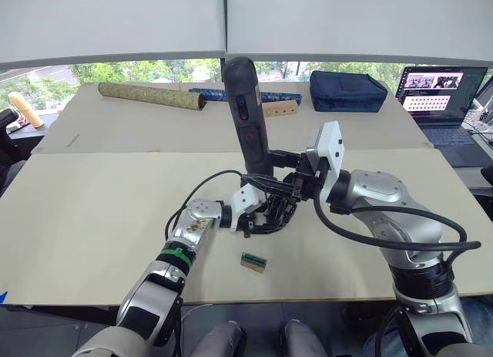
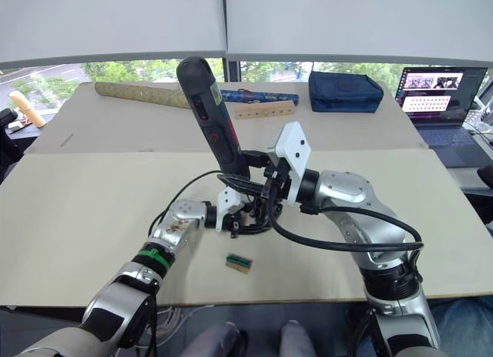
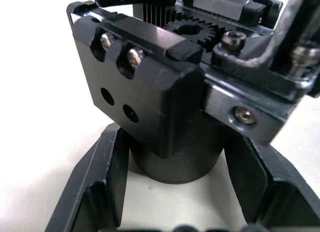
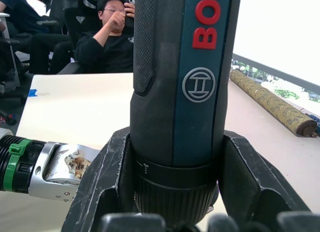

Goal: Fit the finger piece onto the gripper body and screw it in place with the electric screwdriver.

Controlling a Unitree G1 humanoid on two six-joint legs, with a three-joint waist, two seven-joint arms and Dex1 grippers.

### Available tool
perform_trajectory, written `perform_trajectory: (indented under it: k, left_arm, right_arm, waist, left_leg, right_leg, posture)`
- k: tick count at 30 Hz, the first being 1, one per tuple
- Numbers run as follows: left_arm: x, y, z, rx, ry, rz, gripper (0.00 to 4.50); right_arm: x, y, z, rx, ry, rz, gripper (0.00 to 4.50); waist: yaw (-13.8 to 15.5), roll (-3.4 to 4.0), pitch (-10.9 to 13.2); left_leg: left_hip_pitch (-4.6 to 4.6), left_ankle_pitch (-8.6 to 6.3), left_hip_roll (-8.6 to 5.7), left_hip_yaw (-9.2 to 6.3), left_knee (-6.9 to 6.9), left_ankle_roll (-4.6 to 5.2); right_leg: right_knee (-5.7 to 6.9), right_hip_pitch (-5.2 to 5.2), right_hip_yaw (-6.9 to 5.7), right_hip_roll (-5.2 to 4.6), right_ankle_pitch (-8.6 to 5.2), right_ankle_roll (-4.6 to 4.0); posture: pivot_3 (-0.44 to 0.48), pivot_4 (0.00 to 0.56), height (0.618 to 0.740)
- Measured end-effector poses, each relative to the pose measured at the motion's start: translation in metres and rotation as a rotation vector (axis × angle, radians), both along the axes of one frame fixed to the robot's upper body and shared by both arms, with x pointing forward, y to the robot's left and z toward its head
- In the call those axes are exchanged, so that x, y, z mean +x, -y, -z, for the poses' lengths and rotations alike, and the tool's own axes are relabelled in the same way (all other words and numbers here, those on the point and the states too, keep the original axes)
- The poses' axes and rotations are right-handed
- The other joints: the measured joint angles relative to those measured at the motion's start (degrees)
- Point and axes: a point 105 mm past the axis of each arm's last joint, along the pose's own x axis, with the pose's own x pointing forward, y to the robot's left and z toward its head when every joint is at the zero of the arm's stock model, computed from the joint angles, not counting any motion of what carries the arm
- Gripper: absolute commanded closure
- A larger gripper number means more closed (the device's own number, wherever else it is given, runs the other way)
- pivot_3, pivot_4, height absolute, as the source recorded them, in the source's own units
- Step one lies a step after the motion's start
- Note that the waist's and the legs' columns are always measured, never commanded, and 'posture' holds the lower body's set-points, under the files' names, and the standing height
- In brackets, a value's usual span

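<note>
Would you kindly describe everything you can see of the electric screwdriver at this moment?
The electric screwdriver is a thick, pen-shaped tool with a dark textured grip, a blue-grey panel bearing red lettering and a round logo, and red buttons along one side. It looks like plastic with a rubbery grip. It stands nearly upright, leaning slightly, over the middle of the table. The right gripper clamps it at the ringed collar near its lower end. Its lower end points down at the gripper body, which the left gripper holds; the bit is hidden.
</note>
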Motion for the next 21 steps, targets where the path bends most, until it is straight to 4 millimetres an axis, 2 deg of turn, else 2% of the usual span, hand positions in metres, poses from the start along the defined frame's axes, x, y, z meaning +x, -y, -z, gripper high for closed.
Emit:
perform_trajectory:
  k: [13,21]
  left_arm:
    - [0.0008,-0.0004,0.0003,0.001,0.0,-0.001,2.22]
    - [0.0018,0.0012,0.0006,0.003,-0.006,0.001,2.22]
  right_arm:
    - [-0.0042,-0.0008,0.0005,0.006,-0.018,0.017,2.59]
    - [-0.0073,0.0082,0.0015,0.02,-0.007,0.046,2.59]
  waist:
    - [0.1,0.0,0.0]
    - [0.43,0.0,0.0]
  left_leg:
    - [0.0,0.0,0.0,0.0,0.0,0.0]
    - [0.01,0.0,-0.02,0.01,0.0,-0.01]
  right_leg:
    - [0.0,0.0,0.0,0.01,0.0,0.0]
    - [0.0,0.03,0.0,0.02,0.0,0.0]
  posture:
    - [0.0,0.15,0.74]
    - [0.0,0.15,0.74]
